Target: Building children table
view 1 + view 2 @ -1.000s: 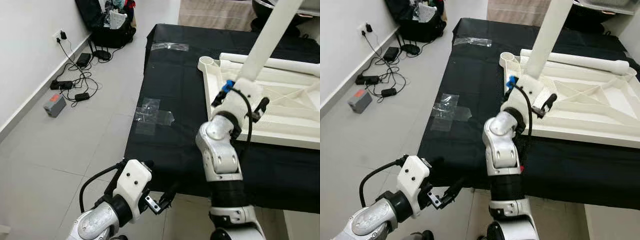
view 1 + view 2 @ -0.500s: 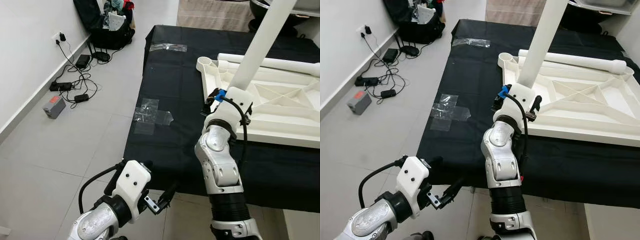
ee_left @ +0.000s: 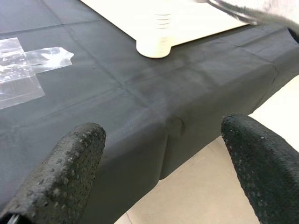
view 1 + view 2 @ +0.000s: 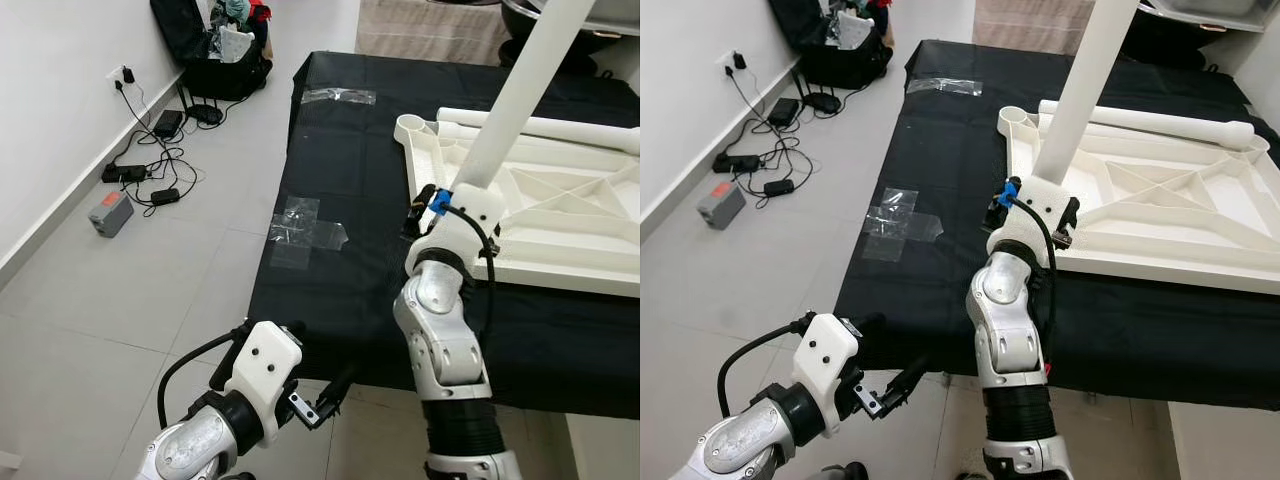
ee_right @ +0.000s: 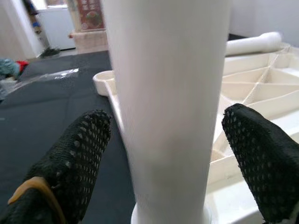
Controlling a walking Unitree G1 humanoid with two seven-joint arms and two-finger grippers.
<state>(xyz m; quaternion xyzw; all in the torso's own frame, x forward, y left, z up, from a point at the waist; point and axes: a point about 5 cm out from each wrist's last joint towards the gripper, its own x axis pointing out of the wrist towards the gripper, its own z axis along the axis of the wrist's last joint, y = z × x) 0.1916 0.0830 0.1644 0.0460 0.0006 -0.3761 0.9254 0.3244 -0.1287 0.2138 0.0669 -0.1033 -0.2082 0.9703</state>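
Note:
A white table top [image 4: 560,250] lies upside down on the black-covered table [image 4: 340,280]. A long white table leg [image 4: 520,90] stands tilted in its near left corner. My right gripper [image 4: 470,188] is open around the leg just above its base; in the right wrist view the two black fingers [image 5: 79,154] stand apart on either side of the leg [image 5: 168,93], not touching it. My left gripper [image 4: 330,395] hangs open below the table's front edge, nothing between its fingers [image 3: 60,172]. A second white leg [image 4: 540,125] lies along the far side of the top.
An open round socket [image 4: 412,125] shows at the top's far left corner. Clear tape patches [image 4: 305,230] stick to the cloth. On the floor to the left are cables [image 4: 150,170], a grey box [image 4: 110,212] and a black bag [image 4: 215,50] by the wall.
My right wrist has turned around the leg's base and settled a little lower and to the left. The leg stays standing. The left arm has not moved.

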